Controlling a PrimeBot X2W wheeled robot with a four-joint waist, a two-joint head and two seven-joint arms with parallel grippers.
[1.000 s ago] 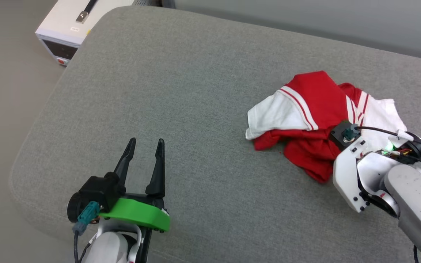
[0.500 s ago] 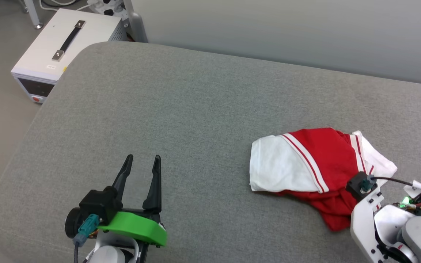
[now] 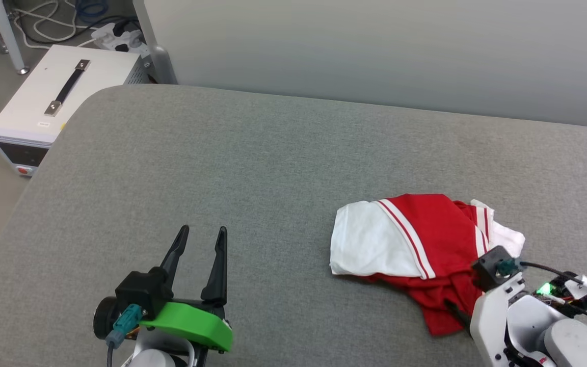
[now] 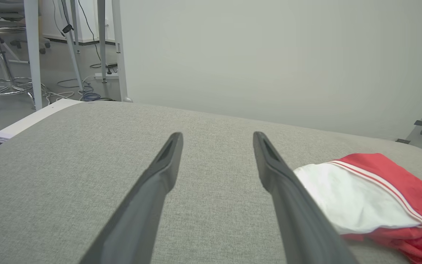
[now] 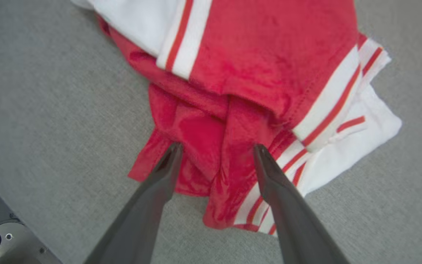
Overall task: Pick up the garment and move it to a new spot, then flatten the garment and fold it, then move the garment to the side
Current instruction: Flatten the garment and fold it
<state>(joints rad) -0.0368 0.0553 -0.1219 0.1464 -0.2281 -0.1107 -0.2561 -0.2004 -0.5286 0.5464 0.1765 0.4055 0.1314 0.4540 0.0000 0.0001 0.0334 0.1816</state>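
Both left fingers point(image 4: 159, 176) and right fingers point(image 5: 159, 179) stand apart; bunched garment point(image 3: 426, 239) lies lengthwise left-right.

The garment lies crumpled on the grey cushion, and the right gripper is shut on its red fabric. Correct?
No: the right gripper is open, jaws apart over the red fabric, as the right wrist view shows. The garment does lie crumpled on the grey cushion.

Soft, even, bright light covers the grey cushion point(image 3: 252, 168); the garment point(image 3: 426, 229) casts only a thin, faint shadow along its near edge. The right wrist view is slightly blurred.
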